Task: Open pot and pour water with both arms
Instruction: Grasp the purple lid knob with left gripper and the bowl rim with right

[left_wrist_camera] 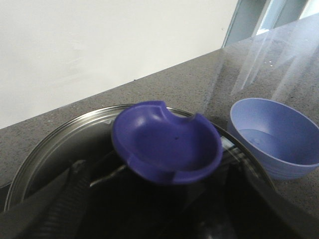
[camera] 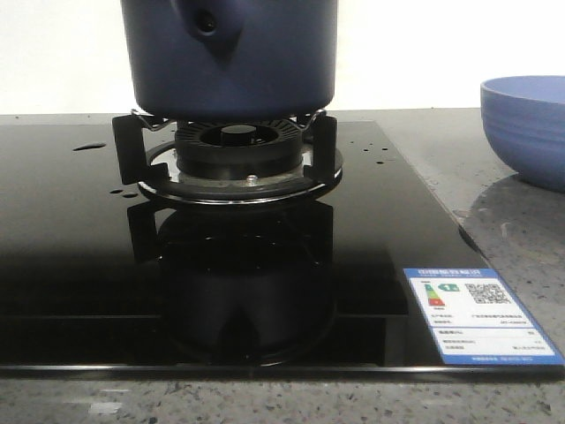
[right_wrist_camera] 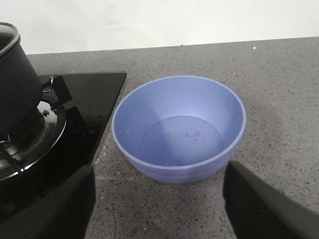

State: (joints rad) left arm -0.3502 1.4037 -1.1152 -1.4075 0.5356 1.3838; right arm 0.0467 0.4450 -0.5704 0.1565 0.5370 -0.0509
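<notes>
A large navy pot [camera: 229, 57] sits on the burner stand [camera: 225, 163] of a black glass hob [camera: 79, 265]; likely heavy, rigid and smooth-sided, best gripped at its rim. The left pincer [left_wrist_camera: 164, 219] is open around the purple knob of the pot's lid [left_wrist_camera: 167, 142]. The right pincer [right_wrist_camera: 159, 199] spreads wide before the blue bowl [right_wrist_camera: 179, 127], on open table [right_wrist_camera: 279, 89].

Pot [camera: 229, 57] on burner [camera: 228, 150], centre of hob [camera: 79, 265]; bowl [camera: 527, 128] right of hob, on counter [camera: 521, 230].
</notes>
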